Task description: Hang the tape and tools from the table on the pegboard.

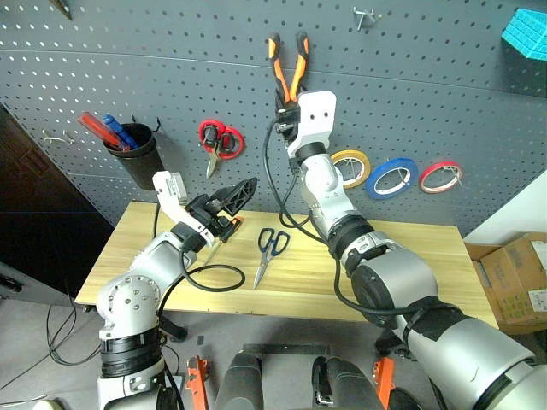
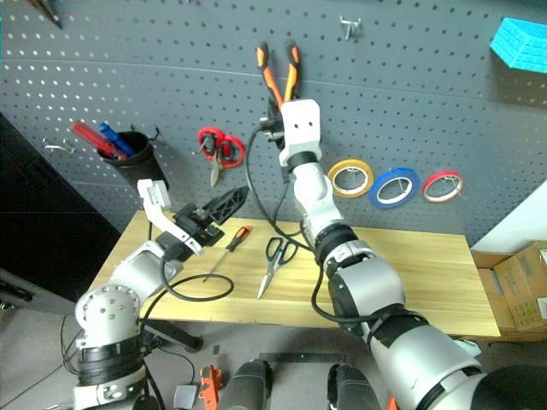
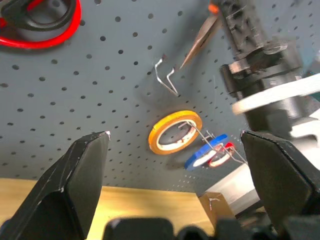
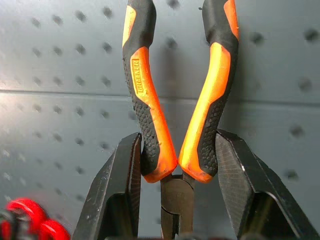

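Note:
My right gripper (image 4: 177,145) is shut on the orange-and-black pliers (image 1: 286,64) near their pivot. It holds them handles-up against the dark grey pegboard (image 1: 444,94). The blue tape (image 1: 373,186) hangs on a hook of the pegboard, between a yellow ring and a red one. On the light wood table (image 1: 427,265) lie the black-handled scissors (image 1: 265,260) and the slim screwdriver (image 2: 237,237). My left gripper (image 1: 238,205) hovers open and empty well above the table's left part.
A black cup (image 1: 137,158) with red and blue handles and red-handled scissors (image 1: 218,141) hang at the left of the board. A yellow ring (image 1: 367,166) and a red ring (image 1: 425,181) flank the blue tape. A bare hook (image 1: 363,17) sits high up. A black cable (image 1: 214,278) loops over the table. A cardboard box (image 1: 517,282) stands right.

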Tool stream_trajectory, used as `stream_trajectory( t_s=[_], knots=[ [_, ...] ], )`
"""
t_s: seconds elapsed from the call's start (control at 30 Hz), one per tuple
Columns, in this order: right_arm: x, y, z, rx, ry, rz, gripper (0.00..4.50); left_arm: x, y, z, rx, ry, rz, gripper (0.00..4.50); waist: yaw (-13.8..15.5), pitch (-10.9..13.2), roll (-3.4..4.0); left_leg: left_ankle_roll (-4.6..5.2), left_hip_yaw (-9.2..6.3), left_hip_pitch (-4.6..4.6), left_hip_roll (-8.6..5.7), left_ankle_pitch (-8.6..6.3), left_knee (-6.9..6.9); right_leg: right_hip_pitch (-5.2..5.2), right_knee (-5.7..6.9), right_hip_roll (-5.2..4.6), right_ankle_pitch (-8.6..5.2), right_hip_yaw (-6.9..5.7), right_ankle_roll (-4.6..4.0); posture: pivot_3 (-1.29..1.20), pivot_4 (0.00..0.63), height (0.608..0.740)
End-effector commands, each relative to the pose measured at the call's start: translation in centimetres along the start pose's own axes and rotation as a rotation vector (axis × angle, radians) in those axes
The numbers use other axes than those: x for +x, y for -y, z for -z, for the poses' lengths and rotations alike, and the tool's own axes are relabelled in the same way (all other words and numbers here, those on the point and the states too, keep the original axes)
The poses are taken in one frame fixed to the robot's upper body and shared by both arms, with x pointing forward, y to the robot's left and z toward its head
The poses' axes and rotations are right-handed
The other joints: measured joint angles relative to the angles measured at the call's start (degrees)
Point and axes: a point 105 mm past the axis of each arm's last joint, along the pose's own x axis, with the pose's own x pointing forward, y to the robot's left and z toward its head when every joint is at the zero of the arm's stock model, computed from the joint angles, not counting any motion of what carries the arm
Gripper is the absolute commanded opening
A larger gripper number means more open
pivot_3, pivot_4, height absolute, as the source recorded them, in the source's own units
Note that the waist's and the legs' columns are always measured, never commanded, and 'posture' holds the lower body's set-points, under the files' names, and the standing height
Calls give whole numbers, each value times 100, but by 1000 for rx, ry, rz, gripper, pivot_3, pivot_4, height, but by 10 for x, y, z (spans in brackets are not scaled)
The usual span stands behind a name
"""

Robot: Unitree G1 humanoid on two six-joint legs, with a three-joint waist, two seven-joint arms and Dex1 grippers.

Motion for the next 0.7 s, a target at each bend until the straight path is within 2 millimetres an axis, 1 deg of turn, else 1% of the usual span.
stream_trajectory(
  t_s=[0.03,0.17,0.27,0.37,0.53,0.7],
  knots=[
    [12,11,-25,-11,81,28,1750,-8,11,-8,25,14,28,4500,1,6,9,0,0,0,0,0,-1,0,0,0,-1,0,-1,340,135,740],
    [17,17,-37,-35,118,27,1750,-11,14,-6,15,-1,23,4500,27,16,25,0,-2,-1,0,0,-1,-1,0,0,-9,0,3,348,158,740],
    [17,21,-36,-27,113,48,1750,-15,17,-5,9,-14,20,4500,64,22,33,0,-3,0,0,0,-1,-1,0,0,-16,0,6,358,172,740],
    [15,25,-31,-15,101,69,1750,-22,18,-5,8,-31,4,4500,94,44,61,1,-5,0,0,0,-1,-3,0,1,-19,1,7,372,193,740],
    [13,27,-28,-8,91,84,1750,-31,25,-23,36,-9,-13,4500,120,150,92,1,-20,2,-1,0,1,-3,5,2,-21,-5,6,396,230,740],
    [15,25,-29,-16,85,70,1750,-30,31,-40,52,13,-17,4500,149,270,126,3,-31,4,-3,1,3,-3,7,6,-20,-4,3,409,262,740]
  ],
)
